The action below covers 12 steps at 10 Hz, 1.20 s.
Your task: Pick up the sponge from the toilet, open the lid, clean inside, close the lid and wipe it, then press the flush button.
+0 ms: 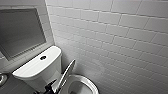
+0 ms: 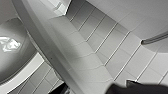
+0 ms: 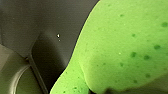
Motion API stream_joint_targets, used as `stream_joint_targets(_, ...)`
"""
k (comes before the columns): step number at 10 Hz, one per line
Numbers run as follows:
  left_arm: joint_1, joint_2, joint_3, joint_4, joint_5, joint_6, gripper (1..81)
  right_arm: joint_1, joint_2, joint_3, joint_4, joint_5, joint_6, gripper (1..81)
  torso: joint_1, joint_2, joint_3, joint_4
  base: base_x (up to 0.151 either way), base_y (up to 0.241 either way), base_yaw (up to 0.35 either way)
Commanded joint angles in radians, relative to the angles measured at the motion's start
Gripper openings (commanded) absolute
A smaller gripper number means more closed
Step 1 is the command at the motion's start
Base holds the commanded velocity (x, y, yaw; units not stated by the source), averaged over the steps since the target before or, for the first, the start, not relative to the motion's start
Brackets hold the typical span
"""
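- The white glossy ceramic toilet (image 1: pixel 37 72) stands at the near left, against a wall of white rectangular tiles (image 1: pixel 117 37) that takes up the right and far side of the head view.
- Its rounded rectangular tank is on the left, and its oval bowl (image 1: pixel 83 83) lies to the right of the tank and nearer.
- The small dark round flush button (image 1: pixel 43 57) sits in the middle of the flat tank top, with nothing touching it.
- The white glossy oval lid (image 1: pixel 66 73) is up off the bowl, standing tilted between bowl and tank. Its upper edge leans away from the tank and stays apart from it.
- The bowl's inside is open to view; in the left wrist view a bright patch of light lies on the water (image 2: pixel 9 44).
- The dark left hand (image 1: pixel 50 87) is at the near foot of the raised lid, just beside it. I cannot tell how far open it is, nor whether it grips the lid's edge.
- The small bright green sponge (image 3: pixel 125 50), with a pitted surface and rounded edges, is in the grip of the right hand (image 3: pixel 110 90). It sits close up before the right wrist camera, with a dark floor behind it.
- On the far left wall hangs a grey panel (image 1: pixel 20 32) in a pale frame, which may be a mirror; the view is too soft to be sure.
- A small round metal fitting (image 1: pixel 2 78) shows at the left edge, below that panel.
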Motion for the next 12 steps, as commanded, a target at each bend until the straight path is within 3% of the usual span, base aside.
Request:
stream_joint_targets(1, -0.118, -0.080, -0.009, 0.048, 0.012, -0.050, 81.1, 0.022, 0.009, 0.018, 0.000, -0.041, -0.001, 1.0, 0.000, 0.000, 0.000, 0.000, 0.000, 0.000, 0.000)
stream_joint_targets(7, -0.214, -0.086, -0.122, 0.050, 0.026, -0.061, 81.1, 0.015, 0.014, 0.015, 0.000, -0.043, -0.001, 1.0, 0.000, 0.000, 0.000, 0.000, 0.000, 0.000, 0.000)
stream_joint_targets(12, -0.124, -0.152, -0.176, 0.082, 0.010, -0.055, 81.1, 0.010, 0.017, 0.020, 0.000, -0.043, -0.001, 1.0, 0.000, 0.000, 0.000, 0.000, 0.000, 0.000, 0.000)
